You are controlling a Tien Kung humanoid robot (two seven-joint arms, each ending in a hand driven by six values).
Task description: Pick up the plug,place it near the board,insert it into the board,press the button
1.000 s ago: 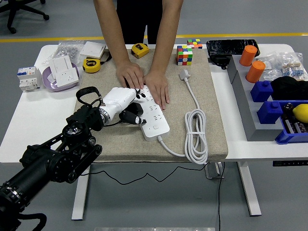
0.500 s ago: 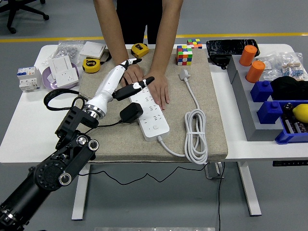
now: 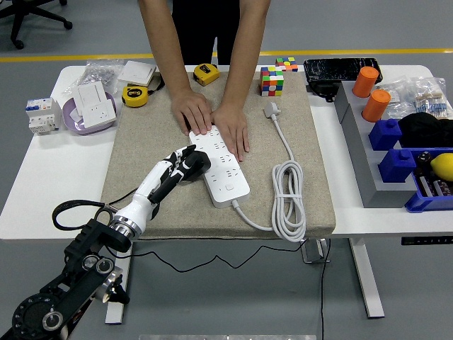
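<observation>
Left hand [image 3: 178, 170] closes its fingers around the black plug [image 3: 195, 165], right at the board's edge. Plug looks light, rigid, probably slick; best gripped across its flat sides.

plug [image 3: 195, 164] on board's left edge

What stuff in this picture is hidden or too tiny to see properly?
Head view only:
- The black plug: the left hand covers part of it, so whether its pins sit in the power strip cannot be told.
- The strip's far end lies under the person's hands.
- The strip's button is too small to see in detail.
- The right arm is out of the picture.
- The blue bin is cut off by the right edge.
</observation>
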